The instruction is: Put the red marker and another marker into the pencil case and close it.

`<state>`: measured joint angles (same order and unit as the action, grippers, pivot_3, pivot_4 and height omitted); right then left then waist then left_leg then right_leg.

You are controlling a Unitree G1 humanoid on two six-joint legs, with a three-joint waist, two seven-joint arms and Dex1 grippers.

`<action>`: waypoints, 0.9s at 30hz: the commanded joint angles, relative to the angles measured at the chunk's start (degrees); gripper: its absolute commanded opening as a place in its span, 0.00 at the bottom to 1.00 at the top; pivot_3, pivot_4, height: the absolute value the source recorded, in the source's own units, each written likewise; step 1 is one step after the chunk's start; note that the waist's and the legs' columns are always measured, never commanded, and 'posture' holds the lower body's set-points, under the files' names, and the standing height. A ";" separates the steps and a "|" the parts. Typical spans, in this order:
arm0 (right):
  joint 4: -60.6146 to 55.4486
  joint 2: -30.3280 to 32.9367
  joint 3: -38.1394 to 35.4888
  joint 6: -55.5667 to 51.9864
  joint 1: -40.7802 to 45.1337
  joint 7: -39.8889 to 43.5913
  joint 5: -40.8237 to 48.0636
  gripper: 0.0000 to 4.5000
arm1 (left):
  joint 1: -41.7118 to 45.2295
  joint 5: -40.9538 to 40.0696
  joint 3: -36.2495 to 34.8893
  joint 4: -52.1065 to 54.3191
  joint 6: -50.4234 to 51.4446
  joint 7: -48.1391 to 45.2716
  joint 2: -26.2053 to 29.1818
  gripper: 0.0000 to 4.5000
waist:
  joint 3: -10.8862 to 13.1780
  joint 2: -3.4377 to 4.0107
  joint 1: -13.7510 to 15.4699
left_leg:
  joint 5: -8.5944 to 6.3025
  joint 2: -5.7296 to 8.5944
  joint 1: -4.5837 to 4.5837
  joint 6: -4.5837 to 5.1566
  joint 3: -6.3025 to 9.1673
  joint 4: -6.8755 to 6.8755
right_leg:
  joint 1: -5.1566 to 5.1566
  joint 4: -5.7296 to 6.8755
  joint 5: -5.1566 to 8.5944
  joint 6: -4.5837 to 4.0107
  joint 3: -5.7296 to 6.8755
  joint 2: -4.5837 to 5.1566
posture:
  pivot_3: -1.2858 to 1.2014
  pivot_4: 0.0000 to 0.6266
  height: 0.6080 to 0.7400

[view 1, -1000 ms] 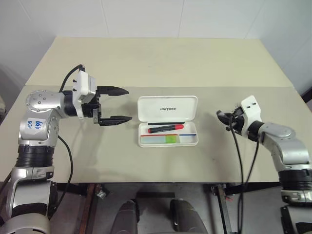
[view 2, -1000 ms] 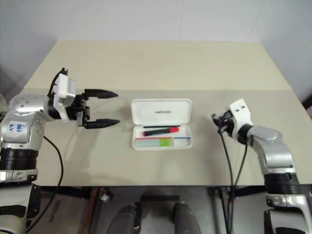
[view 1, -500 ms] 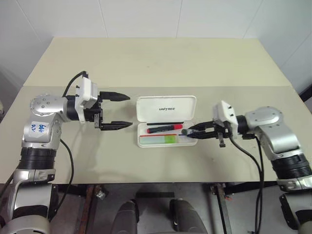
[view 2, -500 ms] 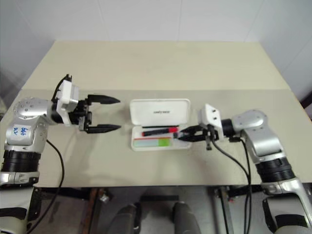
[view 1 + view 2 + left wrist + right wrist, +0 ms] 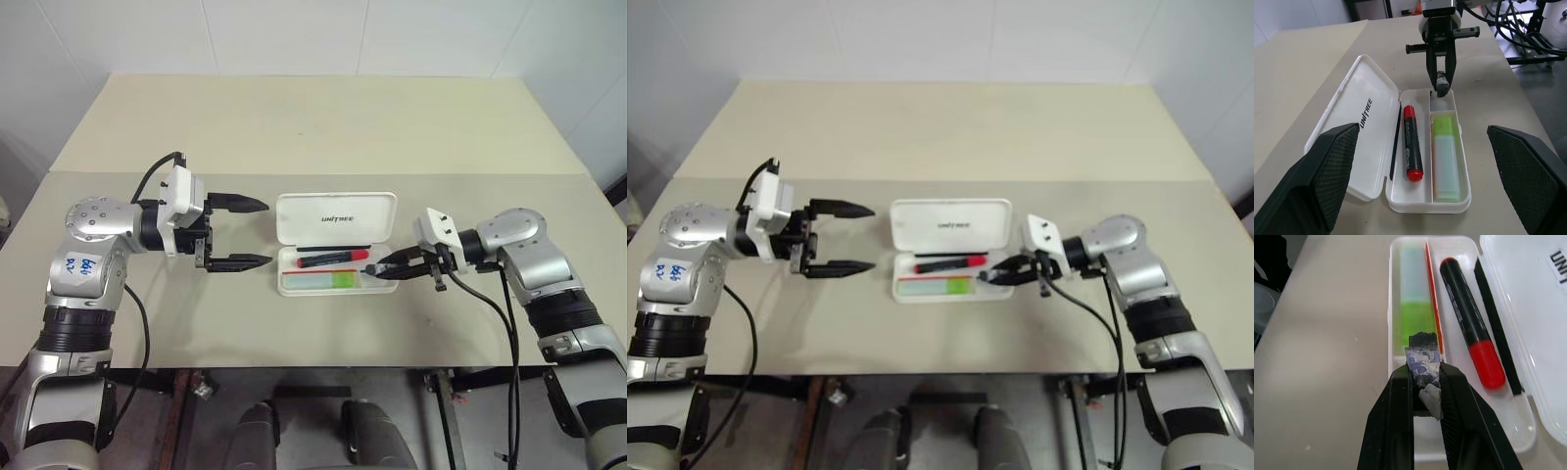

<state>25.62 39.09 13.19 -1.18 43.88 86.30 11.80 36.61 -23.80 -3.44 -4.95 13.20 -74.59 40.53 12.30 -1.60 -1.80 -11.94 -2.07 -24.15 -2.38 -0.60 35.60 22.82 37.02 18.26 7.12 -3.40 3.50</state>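
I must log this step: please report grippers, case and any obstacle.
Left gripper open, beside the case. Right gripper shut, tips at the pencil case end. Red marker and green marker inside, lid open. Nothing blocking.

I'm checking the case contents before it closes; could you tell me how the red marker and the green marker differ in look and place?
The red marker is slim and round, red with a black section; the green marker is wider and flatter, light green with a paler end. The red marker lies in the compartment nearer the open lid of the pencil case; the green marker lies in the other compartment. Both lie flat, lengthwise.
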 commanded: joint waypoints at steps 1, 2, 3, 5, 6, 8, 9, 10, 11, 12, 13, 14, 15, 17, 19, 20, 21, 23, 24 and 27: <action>1.67 -0.40 -0.36 1.84 1.25 2.24 -0.37 0.08 | 0.32 -1.48 -1.35 1.69 -0.14 0.33 0.61 1.00 | 0.00 0.00 -0.01 | 0.00 0.00 0.00 0.00 0.00 0.00 | 0.00 0.00 0.00 0.00 0.00 0.00 | 0.52 0.24 1.00; 1.79 -0.63 -0.46 1.52 1.20 2.42 -0.20 0.08 | 0.45 -1.46 -1.36 1.53 -0.21 0.30 0.63 1.00 | 0.00 0.00 -0.03 | 0.00 0.00 0.00 0.00 0.00 0.00 | 0.00 0.01 0.00 0.00 0.00 0.00 | 0.52 0.24 1.00; 1.83 -0.81 -0.55 1.26 1.15 2.56 -0.07 0.08 | 0.51 -1.46 -1.37 1.43 -0.25 0.27 0.65 1.00 | 0.00 0.00 -0.05 | 0.00 0.00 0.00 0.00 0.00 0.01 | 0.00 0.02 0.00 0.00 0.00 0.00 | 0.52 0.24 1.00; 1.45 -1.12 -0.55 1.33 0.79 2.64 -0.06 0.16 | 0.62 -1.43 -1.38 1.28 -0.33 0.20 0.70 1.00 | 0.00 0.00 -0.04 | 0.00 0.00 0.01 0.00 0.00 0.01 | 0.00 0.04 0.00 0.00 0.00 0.00 | 0.52 0.24 1.00; 1.25 -1.27 -0.49 1.45 0.53 2.60 -0.13 0.24 | 0.76 -1.40 -1.35 1.17 -0.36 0.23 0.66 1.00 | 0.00 0.00 -0.02 | 0.00 0.00 0.01 0.00 0.00 0.01 | 0.00 0.05 0.00 0.00 0.00 0.00 | 0.52 0.24 1.00; 1.14 -1.50 -0.47 1.72 0.23 2.44 -0.28 0.37 | 0.92 -1.34 -1.29 1.06 -0.40 0.26 0.61 1.00 | 0.00 0.00 0.01 | 0.00 0.00 0.01 0.00 0.00 0.02 | 0.00 0.05 0.00 0.00 0.00 0.00 | 0.52 0.24 1.00; 1.24 -1.59 -0.48 1.84 0.16 2.40 -0.34 0.45 | 0.99 -1.32 -1.26 1.05 -0.43 0.27 0.57 1.00 | 0.00 0.00 0.02 | 0.00 0.00 0.01 0.00 0.00 0.02 | 0.00 0.04 0.00 0.00 0.00 0.00 | 0.52 0.24 1.00; 1.61 -1.88 -0.77 2.39 0.18 2.01 -0.29 0.53 | 1.10 -1.30 -1.21 1.00 -0.43 0.28 0.52 1.00 | 0.00 0.00 0.03 | 0.00 0.00 0.01 0.00 0.00 0.02 | 0.00 0.04 0.00 0.00 0.00 0.01 | 0.52 0.24 1.00; 1.80 -2.08 -0.98 2.76 0.16 1.73 -0.23 0.61 | 1.15 -1.31 -1.20 1.01 -0.41 0.29 0.50 1.00 | 0.00 0.00 0.03 | 0.00 0.00 0.01 0.00 0.00 0.02 | 0.00 0.04 0.00 0.00 0.00 0.01 | 0.52 0.24 1.00; 2.01 -2.12 -1.36 2.98 0.40 1.56 -0.05 0.69 | 1.32 -1.23 -1.16 0.82 -0.53 0.24 0.49 1.00 | 0.00 0.00 0.01 | 0.00 0.00 0.01 0.00 0.00 0.02 | 0.00 0.04 0.00 0.00 0.00 0.00 | 0.52 0.24 1.00; 2.09 -2.11 -1.83 3.33 0.74 1.38 0.18 0.78 | 1.48 -1.16 -1.14 0.62 -0.61 0.22 0.50 1.00 | 0.00 0.00 -0.01 | 0.00 0.00 0.01 0.00 0.00 0.02 | 0.00 0.04 0.00 0.00 0.00 0.00 | 0.52 0.24 1.00; 2.17 -2.14 -2.32 3.88 1.14 1.12 0.39 0.85 | 1.59 -1.07 -1.11 0.46 -0.70 0.18 0.52 1.00 | 0.00 0.00 -0.01 | 0.00 0.00 0.01 0.00 0.00 0.02 | 0.00 0.05 0.00 0.00 0.00 0.00 | 0.52 0.24 1.00; 1.90 -2.13 -2.92 3.57 1.58 1.08 1.02 0.94 | 1.70 -1.00 -1.10 0.31 -0.77 0.19 0.54 1.00 | 0.00 0.00 0.01 | 0.00 0.00 0.01 0.00 0.00 0.02 | 0.00 0.05 0.00 0.00 0.00 0.00 | 0.52 0.24 1.00; 1.44 -2.12 -3.50 3.03 1.89 1.10 1.73 1.00 | 1.69 -0.98 -1.12 0.27 -0.83 0.20 0.56 1.00 | 0.00 0.00 0.00 | 0.00 0.00 0.01 0.00 0.00 0.02 | 0.00 0.05 0.00 0.00 0.00 0.00 | 0.52 0.24 1.00; -1.76 -1.94 -5.09 1.06 2.17 1.06 4.15 1.00 | 1.82 -0.68 -1.03 -0.09 -0.72 0.22 0.83 1.00 | 0.00 0.01 0.01 | 0.00 0.00 0.01 0.00 0.00 0.02 | 0.00 0.05 0.00 0.00 0.00 0.01 | 0.52 0.24 1.00; -3.82 -1.83 -6.00 -0.07 2.00 0.92 5.53 1.00 | 1.84 -0.53 -1.02 -0.28 -0.75 0.17 0.99 1.00 | 0.00 0.01 0.01 | 0.00 0.00 0.01 0.00 0.00 0.01 | 0.00 0.05 0.00 0.00 0.00 0.00 | 0.52 0.24 1.00; -6.00 -1.62 -6.79 -1.38 1.58 0.85 6.90 1.00 | 1.87 -0.53 -1.09 -0.49 -0.78 0.07 1.11 1.00 | 0.01 0.01 -0.01 | 0.00 0.00 0.01 0.00 0.00 0.01 | 0.00 0.05 0.00 0.00 0.00 0.00 | 0.52 0.24 1.00; -10.93 -1.07 -8.63 -4.11 -0.16 0.23 9.83 1.00 | 1.67 -1.27 -1.62 -0.59 -0.35 -0.39 1.41 1.00 | 0.01 0.02 0.00 | 0.00 -0.01 0.01 0.00 0.01 0.00 | 0.01 0.06 0.00 0.00 0.00 0.00 | 0.52 0.24 1.00; -13.64 -0.56 -9.67 -5.49 -1.40 -0.04 11.39 1.00 | 1.39 -2.56 -2.39 -0.36 0.09 -0.94 1.40 1.00 | 0.01 0.02 0.06 | 0.00 -0.03 0.01 0.00 0.02 0.00 | 0.01 0.05 0.00 0.00 0.01 -0.01 | 0.52 0.24 1.00; -20.87 1.84 -12.55 -11.27 -5.30 -0.81 15.81 1.00 | 0.01 -6.69 -5.18 0.24 2.88 -1.06 1.37 1.00 | 0.01 0.01 0.25 | -0.01 -0.04 -0.01 -0.02 0.03 -0.02 | 0.00 0.02 0.00 -0.01 0.04 0.00 | 0.52 0.24 1.00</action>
<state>8.53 39.46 3.51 -9.94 39.53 85.54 24.54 36.97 -27.68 -5.76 -5.51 15.16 -75.40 41.00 12.31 -1.59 -1.55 -11.96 -2.10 -24.16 -2.41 -0.56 35.59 22.82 37.03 18.26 7.11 -3.36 3.52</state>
